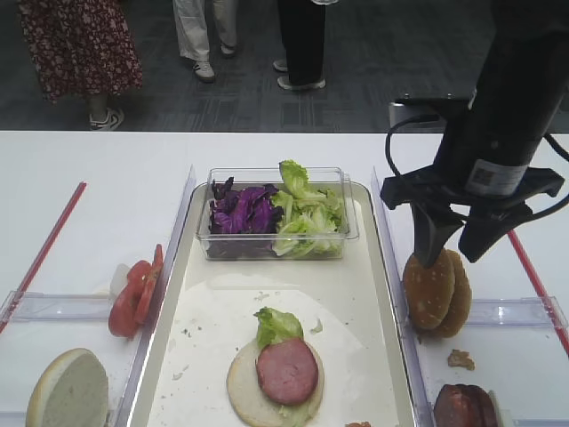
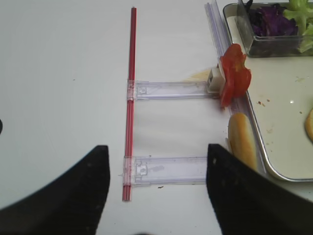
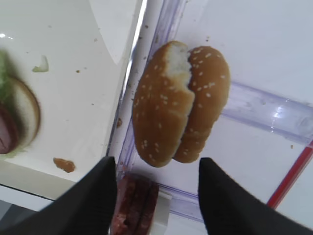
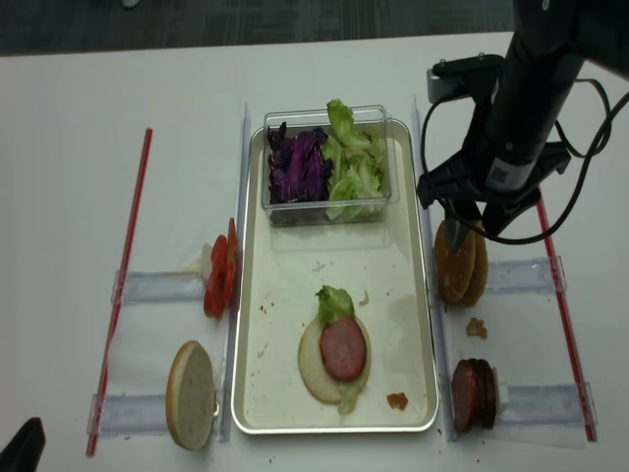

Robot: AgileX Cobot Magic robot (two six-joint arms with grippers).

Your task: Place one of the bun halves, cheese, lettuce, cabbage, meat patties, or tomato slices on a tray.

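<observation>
Right gripper (image 3: pixel 154 196), black fingers spread, hovers above two golden sesame bun halves (image 3: pixel 178 103) standing on edge; dark-red meat patties (image 3: pixel 134 203) stand just nearer

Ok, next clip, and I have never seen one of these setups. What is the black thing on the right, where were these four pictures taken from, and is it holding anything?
It is a two-armed robot at a white table. Two pictures look down from above; the other two come from cameras on each wrist, so the dark shapes at their bottom edges are gripper fingers.

The black right gripper hangs open just above two golden-brown sesame bun halves standing on edge in a clear holder, holding nothing. The left gripper is also open and empty, over bare table beside a thin red rod.

The long silver-rimmed tray carries a pale bun base with green lettuce and a pink meat patty, plus a clear tub of purple cabbage and more lettuce. Outside it are red tomato slices, another bun half and spare patties.
</observation>
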